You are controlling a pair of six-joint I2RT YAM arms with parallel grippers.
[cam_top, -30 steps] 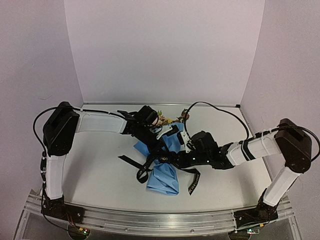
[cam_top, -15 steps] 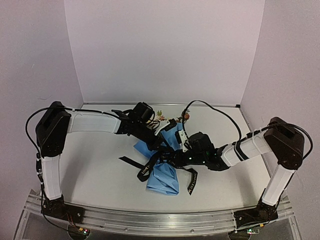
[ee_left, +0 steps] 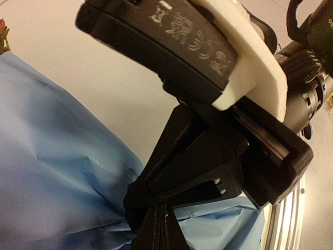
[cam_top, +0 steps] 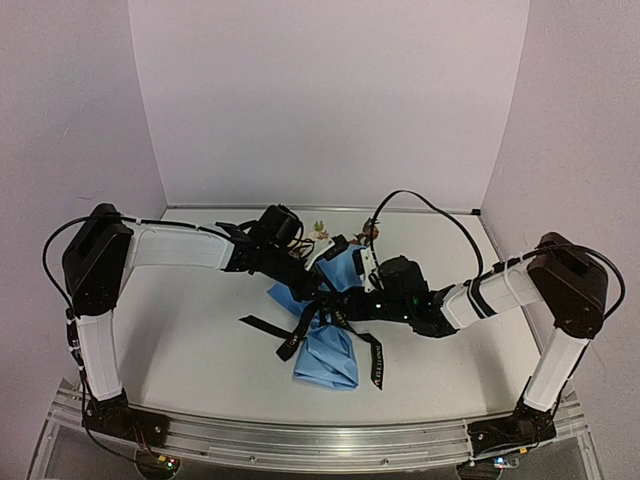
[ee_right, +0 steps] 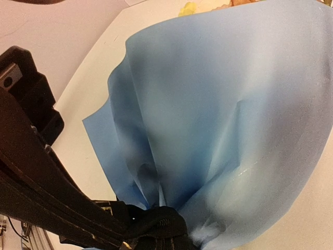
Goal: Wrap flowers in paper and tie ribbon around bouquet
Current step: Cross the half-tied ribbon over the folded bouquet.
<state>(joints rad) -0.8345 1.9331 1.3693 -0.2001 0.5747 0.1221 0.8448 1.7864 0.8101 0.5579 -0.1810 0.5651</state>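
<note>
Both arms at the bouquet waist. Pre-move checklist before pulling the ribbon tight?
1. Left gripper shut on the ribbon at the waist: ok.
2. Right gripper shut on the ribbon beside the knot: ok.
3. Paper gathered at the waist, cone flaring above it: ok.
4. Flowers inside the cone, blooms past the rim: ok.
5. Ribbon tails free of the arms: cannot tell; one runs out from under the right wrist onto the table.
6. Knot formed: cannot tell; the fingers cover it.
</note>
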